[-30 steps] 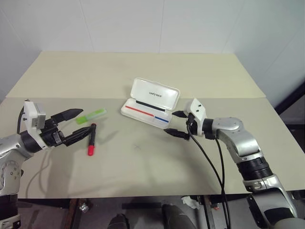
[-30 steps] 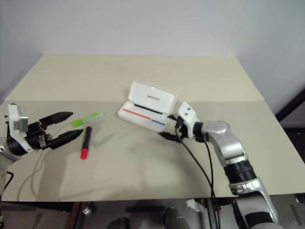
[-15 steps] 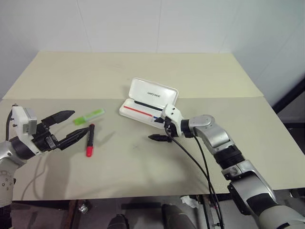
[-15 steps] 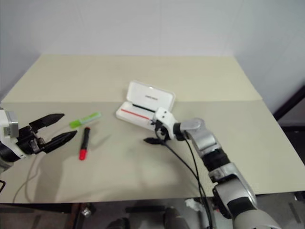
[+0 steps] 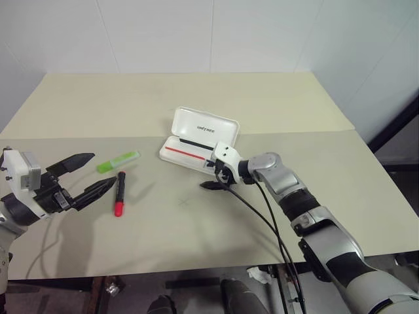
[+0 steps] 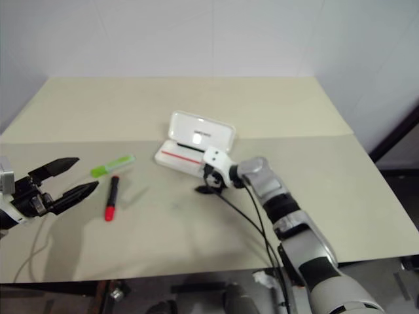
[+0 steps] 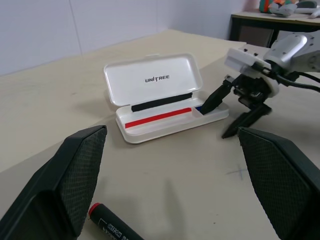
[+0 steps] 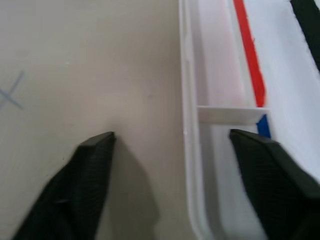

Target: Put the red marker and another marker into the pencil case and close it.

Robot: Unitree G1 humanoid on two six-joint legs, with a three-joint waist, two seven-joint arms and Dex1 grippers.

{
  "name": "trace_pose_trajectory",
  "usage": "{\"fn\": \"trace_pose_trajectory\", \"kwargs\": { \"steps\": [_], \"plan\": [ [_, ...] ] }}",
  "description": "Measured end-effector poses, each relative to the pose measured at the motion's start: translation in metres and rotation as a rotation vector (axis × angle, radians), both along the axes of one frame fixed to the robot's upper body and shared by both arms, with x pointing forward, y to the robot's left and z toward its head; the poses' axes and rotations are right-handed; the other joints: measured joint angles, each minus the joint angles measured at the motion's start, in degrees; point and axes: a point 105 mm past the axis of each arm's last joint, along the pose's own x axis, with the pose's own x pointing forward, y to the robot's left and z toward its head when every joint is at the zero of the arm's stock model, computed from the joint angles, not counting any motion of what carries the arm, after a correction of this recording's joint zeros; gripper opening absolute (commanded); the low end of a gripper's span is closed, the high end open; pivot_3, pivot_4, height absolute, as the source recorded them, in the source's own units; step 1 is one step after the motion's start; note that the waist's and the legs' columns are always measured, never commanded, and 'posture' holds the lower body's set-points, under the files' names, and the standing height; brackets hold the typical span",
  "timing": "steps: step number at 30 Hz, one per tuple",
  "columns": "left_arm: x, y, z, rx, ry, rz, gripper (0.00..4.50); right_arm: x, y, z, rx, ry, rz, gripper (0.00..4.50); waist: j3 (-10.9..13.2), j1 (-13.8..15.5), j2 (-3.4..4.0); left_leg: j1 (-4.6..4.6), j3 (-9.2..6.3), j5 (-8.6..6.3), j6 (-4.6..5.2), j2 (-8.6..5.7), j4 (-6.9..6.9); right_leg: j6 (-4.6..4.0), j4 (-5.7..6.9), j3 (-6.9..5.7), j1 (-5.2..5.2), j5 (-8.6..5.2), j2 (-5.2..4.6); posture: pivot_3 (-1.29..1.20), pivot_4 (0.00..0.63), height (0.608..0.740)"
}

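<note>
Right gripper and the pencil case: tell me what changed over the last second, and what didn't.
The right gripper swung in from the case's right side to the near front edge of the pencil case, and now straddles that front wall, one finger inside the tray, one outside on the table. It holds nothing. The left gripper stays open and empty. The red marker, the light green marker and the open case lie as before.

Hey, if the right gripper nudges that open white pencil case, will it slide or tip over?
The pencil case looks like thin hard plastic with nothing in its tray, so it is probably light and would slide on the smooth table. Its raised lid may make it tip backward. The right gripper straddles its front edge.
</note>
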Motion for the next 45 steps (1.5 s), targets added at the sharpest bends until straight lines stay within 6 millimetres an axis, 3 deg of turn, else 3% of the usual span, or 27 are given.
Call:
{"fn": "trace_pose_trajectory", "kwargs": {
  "steps": [8, 16, 21, 25, 29, 34, 40, 45],
  "plan": [
    [-0.004, 0.001, 0.003, 0.004, -0.01, 0.008, 4.5, 0.005, 0.003, 0.003, -0.016, -0.018, -0.006, 0.09, 0.0, -0.87, 0.0, 0.0, -0.03, 0.0, -0.01, 0.0, 0.0, -0.01, 0.03, 0.0, 0.0, -0.01, 0.01, 0.0, 0.15, 0.74],
    [-0.002, 0.0, 0.01, 0.018, -0.031, -0.001, 4.5, 0.005, -0.001, 0.013, 0.033, -0.058, 0.02, 0.03, 0.01, -0.85, 0.0, -0.04, -0.08, -0.01, -0.01, -0.02, 0.01, 0.0, 0.02, -0.02, -0.01, 0.0, 0.01, 0.0, 0.15, 0.74],
    [0.005, -0.002, 0.018, 0.021, -0.046, -0.026, 4.5, -0.019, -0.01, 0.04, 0.167, -0.109, 0.133, 0.03, 0.02, -0.73, 0.03, -0.1, -0.16, -0.12, -0.19, -0.02, -0.06, 0.1, 0.0, -0.06, -0.03, -0.15, 0.01, 0.0, 0.15, 0.74],
    [0.01, -0.007, 0.018, 0.013, -0.042, -0.056, 4.5, -0.04, -0.027, 0.053, 0.12, -0.191, 0.204, 0.03, 0.04, -0.65, 0.06, -0.11, -0.17, -0.21, -0.3, -0.01, -0.07, 0.11, -0.01, -0.07, -0.04, -0.27, 0.01, 0.0, 0.15, 0.74],
    [0.015, -0.008, 0.011, -0.006, -0.005, -0.085, 4.5, -0.061, -0.051, 0.038, -0.035, -0.166, 0.234, 0.03, 0.05, -0.39, 0.06, -0.12, -0.18, -0.24, -0.3, -0.01, -0.05, 0.08, -0.02, -0.08, -0.04, -0.33, 0.01, 0.0, 0.15, 0.74],
    [0.017, -0.012, 0.007, -0.007, 0.011, -0.117, 4.5, -0.086, -0.064, 0.013, -0.222, -0.134, 0.297, 0.03, 0.05, -0.3, 0.06, -0.09, -0.16, -0.25, -0.29, -0.01, -0.01, 0.05, 0.01, -0.07, -0.04, -0.35, 0.01, 0.0, 0.15, 0.74],
    [0.015, -0.013, 0.006, -0.004, 0.017, -0.136, 4.5, -0.101, -0.053, 0.019, -0.218, -0.19, 0.324, 0.03, 0.05, 0.13, 0.06, -0.07, -0.17, -0.25, -0.29, -0.01, 0.02, 0.03, 0.06, -0.07, -0.03, -0.36, 0.02, 0.0, 0.15, 0.74],
    [0.01, -0.012, -0.007, -0.004, 0.08, -0.146, 4.5, -0.112, -0.054, 0.003, -0.222, -0.169, 0.33, 0.03, 0.06, 0.97, 0.05, -0.09, -0.15, -0.27, -0.31, -0.01, 0.02, 0.01, -0.01, -0.07, -0.03, -0.38, 0.0, 0.0, 0.15, 0.74]
  ]
}}
